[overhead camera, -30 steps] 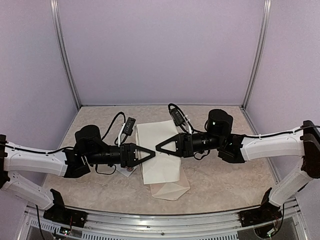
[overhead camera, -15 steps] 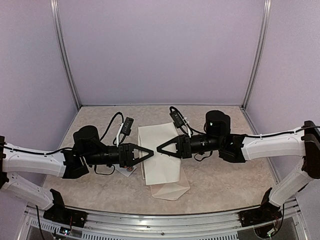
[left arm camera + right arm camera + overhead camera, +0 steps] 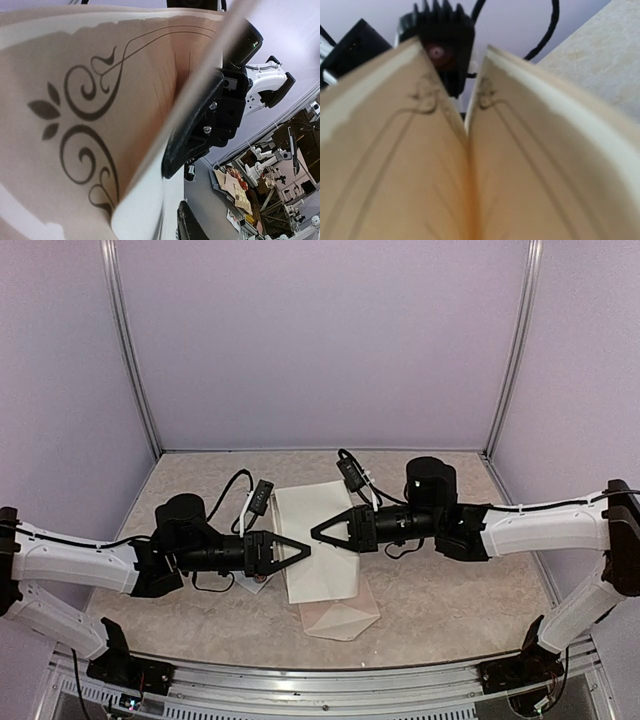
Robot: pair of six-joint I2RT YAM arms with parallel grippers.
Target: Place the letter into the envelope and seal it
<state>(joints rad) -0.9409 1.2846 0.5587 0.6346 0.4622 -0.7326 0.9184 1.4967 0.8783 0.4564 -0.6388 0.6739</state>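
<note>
- Two claws meet tip to tip near the centre of the top view. The left gripper, coming in from the lower left, has its fingers drawn to a point, apparently nipping the letter.
- The letter sits at centre with its white back up, bent into a fold between the claws. Its lower edge overlaps the envelope, which lies flat at lower centre.
- The right gripper, coming in from the right, is likewise pinched to a point on the sheet.
- Risk: an uneven pull between the arms could tear the paper or skew the crease. A crooked fold would likely jam at the envelope's mouth.
</note>
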